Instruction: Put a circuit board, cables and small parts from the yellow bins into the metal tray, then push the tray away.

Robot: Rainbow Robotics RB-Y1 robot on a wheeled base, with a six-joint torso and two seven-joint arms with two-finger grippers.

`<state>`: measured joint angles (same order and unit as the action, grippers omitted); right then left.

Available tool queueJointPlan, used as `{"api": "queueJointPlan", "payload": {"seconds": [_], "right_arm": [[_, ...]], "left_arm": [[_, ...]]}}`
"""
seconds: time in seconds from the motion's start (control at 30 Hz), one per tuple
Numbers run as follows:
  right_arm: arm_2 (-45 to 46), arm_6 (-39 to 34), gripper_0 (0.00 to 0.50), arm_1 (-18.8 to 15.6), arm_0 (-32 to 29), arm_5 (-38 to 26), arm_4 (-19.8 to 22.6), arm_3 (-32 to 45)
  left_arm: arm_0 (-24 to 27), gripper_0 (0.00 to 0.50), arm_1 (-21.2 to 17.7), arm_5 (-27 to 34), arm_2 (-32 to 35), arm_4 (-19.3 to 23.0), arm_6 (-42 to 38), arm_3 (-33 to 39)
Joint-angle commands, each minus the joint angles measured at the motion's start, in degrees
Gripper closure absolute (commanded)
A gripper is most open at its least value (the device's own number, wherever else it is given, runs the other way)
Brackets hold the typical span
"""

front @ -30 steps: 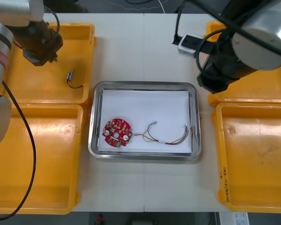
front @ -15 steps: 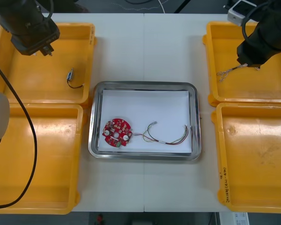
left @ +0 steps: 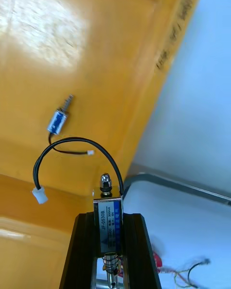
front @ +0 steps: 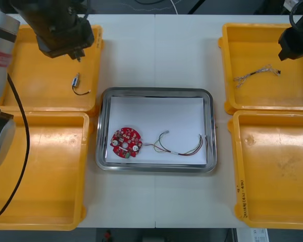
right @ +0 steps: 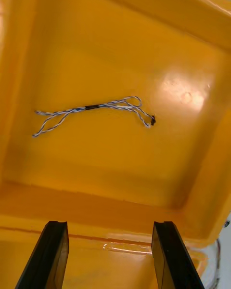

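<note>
My left gripper [front: 77, 53] hovers over the far left yellow bin [front: 25, 85], near its right wall. In the left wrist view it [left: 109, 220] is shut on a small metal part [left: 109, 221] with a black looped cable [left: 72, 147]. Another small metal part [front: 76, 80] [left: 58, 119] lies in that bin. The metal tray [front: 102, 126], white inside, holds a red circuit board [front: 125, 142] and a red and yellow cable [front: 184, 148]. My right gripper [right: 110, 257] stands open above the far right bin [front: 272, 98], where a twisted blue and white cable [front: 255, 75] [right: 91, 108] lies.
Two more yellow bins, near left [front: 40, 171] and near right [front: 278, 166], flank the tray. The right arm [front: 295, 43] sits at the far right edge of its bin. Bare table stretches beyond the tray between the far bins.
The left arm has moved right across its bin toward the tray side. The right arm has pulled off to the right, and the twisted cable now lies uncovered in the bin.
</note>
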<state>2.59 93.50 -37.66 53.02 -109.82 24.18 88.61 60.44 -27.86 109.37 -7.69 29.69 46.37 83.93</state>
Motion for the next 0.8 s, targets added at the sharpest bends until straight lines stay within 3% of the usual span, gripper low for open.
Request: {"api": "queueJointPlan", "payload": {"seconds": [0.03, 0.27, 0.53, 0.8], "right_arm": [[2.42, -7.63, 0.000, 3.03, 3.23, -0.18, -4.41, -0.19], [3.47, -21.95, 0.000, 5.41, 5.07, -0.18, -3.97, -4.24], [4.17, -33.91, 0.000, 6.28, 12.63, -0.13, -2.83, -18.48], [4.61, -42.34, 0.000, 7.34, 16.67, 7.43, -2.83, -28.76]], "left_arm": [[-0.68, 0.498, 1.32, 0.06, -7.16, 3.18, -2.51, 3.52], [-1.03, 0.500, 4.13, -3.11, -13.23, 3.97, -3.74, 3.87], [-3.75, 0.498, 6.33, -9.17, -20.17, 3.71, -3.83, 3.78], [-6.92, 0.500, 6.42, -11.46, -24.83, 1.16, -3.30, 3.78]]}}
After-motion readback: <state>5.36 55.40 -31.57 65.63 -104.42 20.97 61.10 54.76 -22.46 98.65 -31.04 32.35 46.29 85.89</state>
